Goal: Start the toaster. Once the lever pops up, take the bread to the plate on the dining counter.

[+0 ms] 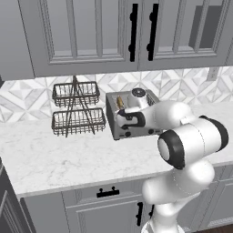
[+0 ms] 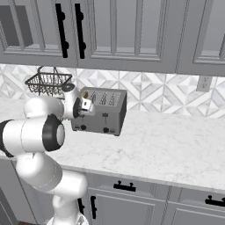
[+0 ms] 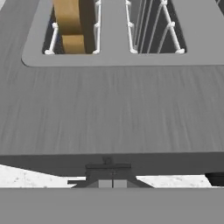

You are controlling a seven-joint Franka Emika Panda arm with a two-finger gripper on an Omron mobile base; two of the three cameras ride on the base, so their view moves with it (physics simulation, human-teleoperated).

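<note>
Below, shut fingers [image 3: 113, 183] meet toaster [image 3: 113, 113] lever [image 3: 108, 166].

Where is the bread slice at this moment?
The bread stands in the toaster's leftmost slot, as the left base view shows it, on the side nearest the wire basket rack.

Bread [image 3: 70, 26] upright in toaster [image 3: 112, 109] slot
</note>
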